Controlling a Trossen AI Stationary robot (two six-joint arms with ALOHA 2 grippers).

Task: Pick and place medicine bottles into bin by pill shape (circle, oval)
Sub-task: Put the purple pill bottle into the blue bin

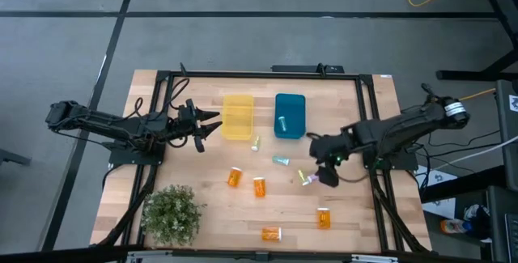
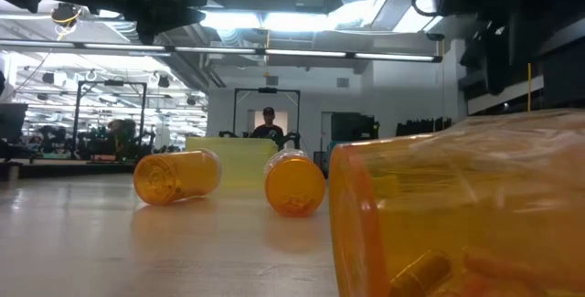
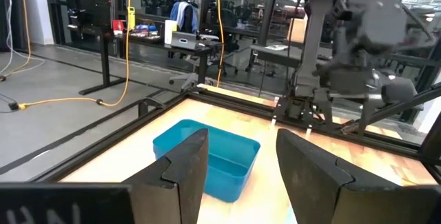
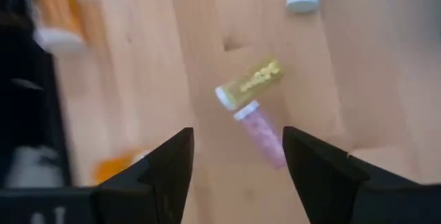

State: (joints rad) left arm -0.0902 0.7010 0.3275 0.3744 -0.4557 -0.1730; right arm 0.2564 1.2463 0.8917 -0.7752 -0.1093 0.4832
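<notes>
Wooden counter [image 1: 202,206] carries your yellow bin [image 1: 238,116] and blue bin [image 1: 290,115], one bottle inside the blue. Your left pincer [image 1: 212,122] waits open beside the yellow bin. Your right pincer [image 4: 238,158] hangs open over two touching bottles [image 4: 256,107].

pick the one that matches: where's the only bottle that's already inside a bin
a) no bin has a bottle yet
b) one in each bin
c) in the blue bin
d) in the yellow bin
c: in the high view a single pale bottle lies inside the blue bin, while the yellow bin shows no bottle and the other bottles lie on the table.
</notes>
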